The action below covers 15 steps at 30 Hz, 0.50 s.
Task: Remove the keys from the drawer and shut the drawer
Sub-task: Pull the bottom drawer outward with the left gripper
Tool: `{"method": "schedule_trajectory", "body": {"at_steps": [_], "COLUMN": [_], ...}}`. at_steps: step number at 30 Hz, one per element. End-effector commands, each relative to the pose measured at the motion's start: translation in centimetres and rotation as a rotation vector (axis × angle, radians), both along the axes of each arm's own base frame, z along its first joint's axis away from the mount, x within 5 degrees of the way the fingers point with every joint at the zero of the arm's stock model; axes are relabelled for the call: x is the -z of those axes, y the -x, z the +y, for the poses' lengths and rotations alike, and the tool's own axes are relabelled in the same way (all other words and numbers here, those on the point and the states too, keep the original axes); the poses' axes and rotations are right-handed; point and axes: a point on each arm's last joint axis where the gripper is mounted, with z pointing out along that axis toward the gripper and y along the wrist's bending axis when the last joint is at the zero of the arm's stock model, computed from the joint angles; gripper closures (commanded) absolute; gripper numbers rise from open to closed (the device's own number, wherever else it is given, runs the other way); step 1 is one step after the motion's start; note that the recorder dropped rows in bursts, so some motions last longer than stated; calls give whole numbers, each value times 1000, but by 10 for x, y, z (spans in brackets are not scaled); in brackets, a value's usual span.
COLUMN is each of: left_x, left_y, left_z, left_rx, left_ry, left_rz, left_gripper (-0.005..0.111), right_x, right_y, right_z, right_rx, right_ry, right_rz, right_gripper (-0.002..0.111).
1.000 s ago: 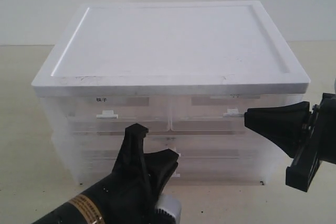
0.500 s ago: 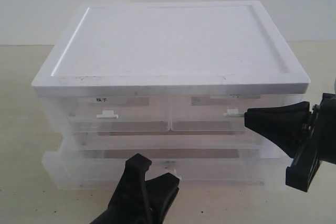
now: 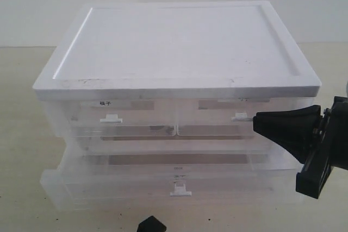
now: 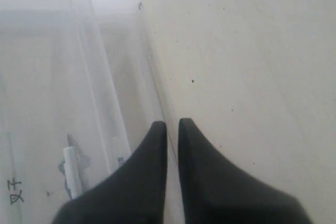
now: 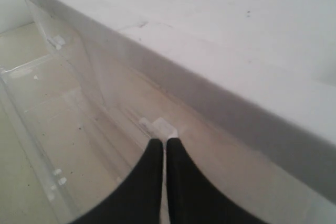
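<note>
The full-width translucent drawer (image 3: 109, 188) stands pulled out from the unit, its small white handle (image 3: 180, 191) at the front centre. No keys show in any view. Only a black tip of my left gripper (image 3: 152, 225) shows at the bottom edge, just clear of the drawer front. In the left wrist view that gripper (image 4: 172, 125) is shut on nothing, over the drawer's front wall (image 4: 152, 77), with the handle (image 4: 71, 171) off to one side. My right gripper (image 3: 256, 121) is shut, and its tips (image 5: 164, 141) sit at the upper right drawer's handle (image 5: 164, 128).
The white lid (image 3: 174, 42) tops the drawer unit. Two half-width labelled drawers (image 3: 111, 118) fill the upper tier. The unit stands on a beige table (image 3: 22, 134). The open drawer (image 5: 47, 114) juts out in front of the unit.
The full-width drawer has slid out toward the camera. My left gripper has pulled back and dropped almost out of the exterior view. The right arm has not moved.
</note>
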Motion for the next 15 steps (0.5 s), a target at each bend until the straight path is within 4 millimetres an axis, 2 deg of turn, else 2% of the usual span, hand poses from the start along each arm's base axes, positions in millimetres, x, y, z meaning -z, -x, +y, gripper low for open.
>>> {"method": "schedule_trajectory", "body": {"at_steps": [1,4,8,10,15], "left_x": [0,-6,-19,-22,-45], "left_y": [8,11,2,1,8], "left_z": [1,-1,0,-2,-14], "left_rx": [12,-9,-244,-255,-166], "left_ry": [5,94,414,419,491], "left_rz": [-5,-21,66,64,236], "left_gripper": [102,102,102,102,102], "right_x": [0,0,0,0,0], "right_y": [0,0,0,0,0], "right_z": [0,0,0,0,0], "right_rx": [3,3,3,3,4], "right_ry": [-5,-5,-5,-5,-7], "right_rz": [-3,-3,-3,-3,-1], "right_gripper": [108,108,108,108,108]}}
